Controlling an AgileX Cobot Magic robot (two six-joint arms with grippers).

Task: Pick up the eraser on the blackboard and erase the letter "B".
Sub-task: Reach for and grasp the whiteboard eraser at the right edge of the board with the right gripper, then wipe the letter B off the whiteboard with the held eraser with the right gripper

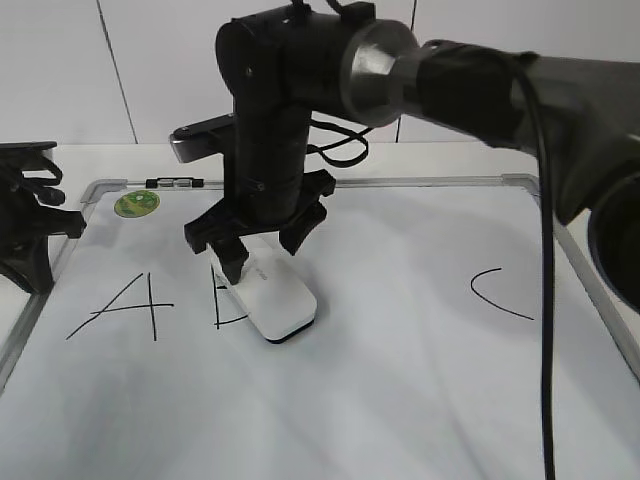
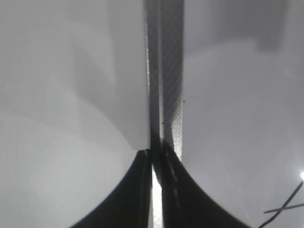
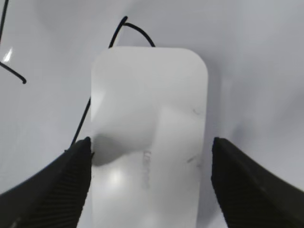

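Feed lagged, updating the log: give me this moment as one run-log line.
right pincer: open, straddling eraser | eraser: flat on blackboard, covering part of letter "B" | left pincer: shut, idle at board edge

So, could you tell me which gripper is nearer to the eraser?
Right. The right gripper straddles the eraser, jaws open on either side; the left gripper sits off at the blackboard's left edge.

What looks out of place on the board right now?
Only the eraser: it lies askew across the letter "B", hiding part of it. The right gripper straddles it, jaws open. Nothing looks damaged.
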